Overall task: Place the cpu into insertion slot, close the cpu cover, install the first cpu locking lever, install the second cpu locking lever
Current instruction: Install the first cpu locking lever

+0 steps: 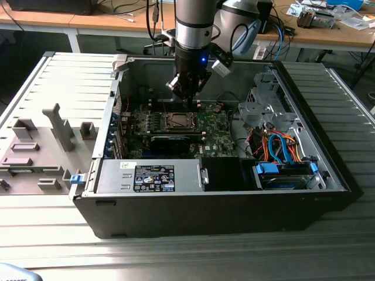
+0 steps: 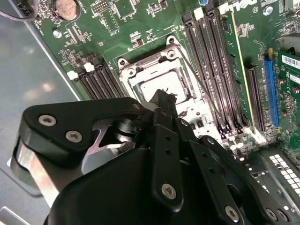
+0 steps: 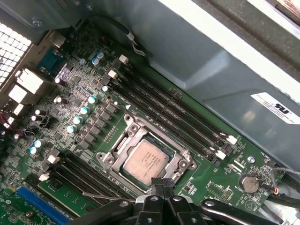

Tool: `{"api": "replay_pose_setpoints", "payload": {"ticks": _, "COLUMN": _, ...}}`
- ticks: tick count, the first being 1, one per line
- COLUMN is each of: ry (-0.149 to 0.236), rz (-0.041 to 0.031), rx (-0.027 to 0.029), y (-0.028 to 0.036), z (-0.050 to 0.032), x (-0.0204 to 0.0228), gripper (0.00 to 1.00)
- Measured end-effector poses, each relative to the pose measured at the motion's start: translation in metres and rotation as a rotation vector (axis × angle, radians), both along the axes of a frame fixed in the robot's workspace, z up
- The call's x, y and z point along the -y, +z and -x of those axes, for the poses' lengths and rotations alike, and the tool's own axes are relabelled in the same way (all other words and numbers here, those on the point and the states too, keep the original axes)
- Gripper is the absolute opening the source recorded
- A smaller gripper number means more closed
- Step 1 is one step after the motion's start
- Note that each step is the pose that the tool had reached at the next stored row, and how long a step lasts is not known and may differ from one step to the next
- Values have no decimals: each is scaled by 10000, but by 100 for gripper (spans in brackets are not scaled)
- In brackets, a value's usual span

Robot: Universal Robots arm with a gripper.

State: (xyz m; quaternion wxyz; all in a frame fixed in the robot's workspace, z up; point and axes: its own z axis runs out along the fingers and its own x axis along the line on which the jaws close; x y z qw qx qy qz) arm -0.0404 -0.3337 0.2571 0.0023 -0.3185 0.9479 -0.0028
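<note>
Directly beneath the black two-fingered gripper (image 1: 186, 96) lies the small square black insertion slot with its silver metal rim (image 1: 176, 120), set on the green circuit board (image 1: 218, 140) inside the open dark computer case (image 1: 343, 175). Seated in that socket is the cpu, a flat square chip with a dull silver-grey top (image 3: 148, 161); it also shows in the second wrist view (image 2: 161, 87). Around it sits the thin silver metal cpu cover frame (image 3: 178, 165), apparently lying flat over the chip's edges, though I cannot be sure it is latched. In both wrist views the fingertips (image 3: 162, 186) appear drawn together with nothing between them, poised just short of the near edge of the socket. So the socket lies straight ahead of and below the fingertips, close by.
</note>
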Motion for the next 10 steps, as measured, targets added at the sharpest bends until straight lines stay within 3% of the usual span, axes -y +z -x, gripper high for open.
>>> {"api": "replay_pose_setpoints", "payload": {"ticks": 10, "ry": 361, "rz": 0, "rx": 0, "y": 0, "z": 0, "x": 0, "gripper": 11}}
